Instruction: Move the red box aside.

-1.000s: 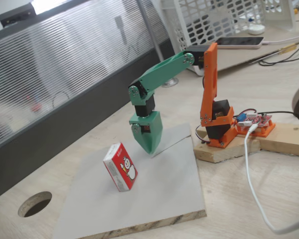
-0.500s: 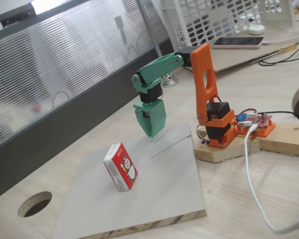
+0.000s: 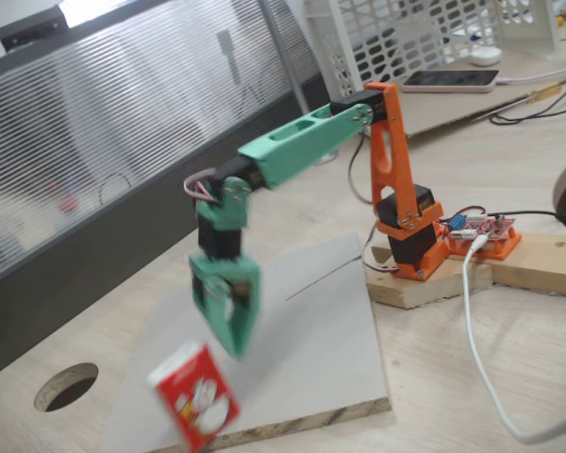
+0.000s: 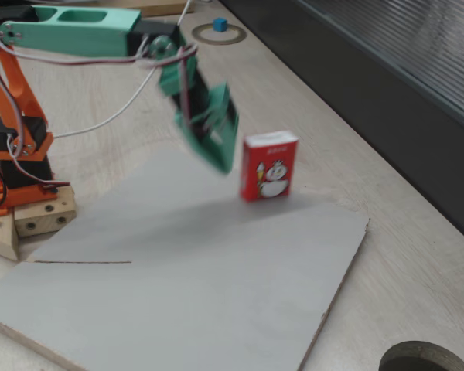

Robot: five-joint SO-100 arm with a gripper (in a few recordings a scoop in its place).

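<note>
The small red cardboard box with a white snowman figure (image 3: 193, 395) (image 4: 269, 165) stands at the grey board's (image 3: 311, 359) (image 4: 178, 294) edge, just beside the green two-finger gripper (image 3: 228, 316) (image 4: 213, 135); motion blur hides whether its fingers are spread.

Grey board (image 3: 330, 330) on wooden table (image 3: 453, 377); round hole (image 3: 66, 387) beside board; white cable (image 3: 476, 330).

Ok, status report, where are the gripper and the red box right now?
Gripper blurred, jaw state unreadable, holding nothing. Red box tilted at the grey board's near edge in one fixed view, upright in the other. Nothing in the way.
</note>
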